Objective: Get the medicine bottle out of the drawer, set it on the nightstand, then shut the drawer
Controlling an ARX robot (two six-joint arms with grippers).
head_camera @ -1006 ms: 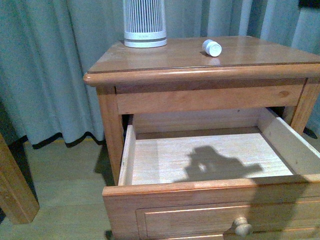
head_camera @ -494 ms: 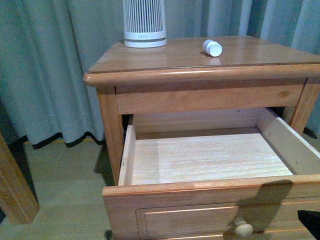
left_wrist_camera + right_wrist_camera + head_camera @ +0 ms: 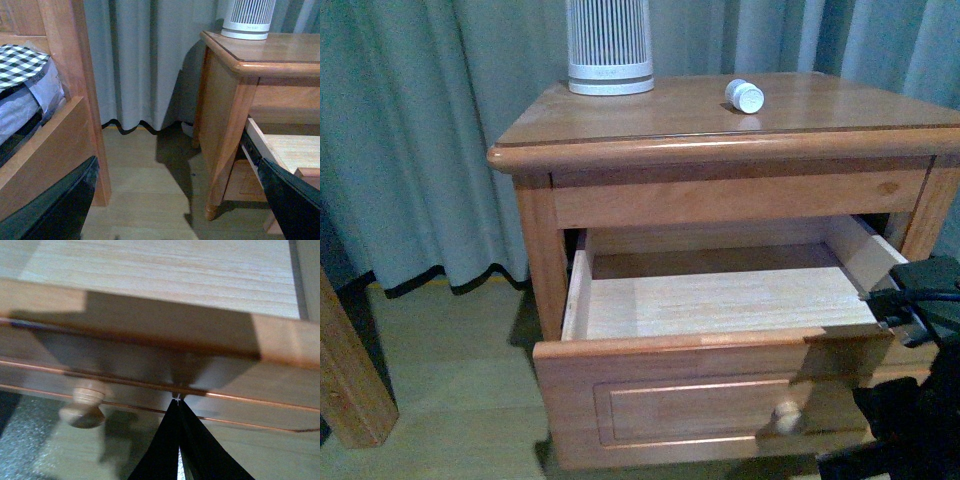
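one relation governed the coming move: the drawer (image 3: 720, 395) stood directly ahead of the right gripper (image 3: 910, 420) and had to travel straight back into the nightstand (image 3: 650, 125). in the front view, the medicine bottle (image 3: 744, 95) lay on its side on the nightstand top, cap toward the camera, well apart from the slatted appliance (image 3: 610, 45); the drawer was partly out, its pale inside bare, and the dark right arm sat low at the lower right edge, just beside the drawer front to the right of the round knob (image 3: 785, 417). the left arm did not show in this view. in the left wrist view, the left gripper (image 3: 175, 200) hung spread wide and holding nothing, off to the cabinet's side near a bed frame (image 3: 55, 125) and a curtain (image 3: 135, 60), well apart from the drawer front, so the right arm was judged much the nearer one. in the right wrist view, the right gripper (image 3: 178, 405) had its fingers (image 3: 165, 450) pinched together on nothing, their tips at or touching the panel beside the knob (image 3: 85, 402); the drawer front ran crosswise to them, so a push along the fingers' own line seemed called for.
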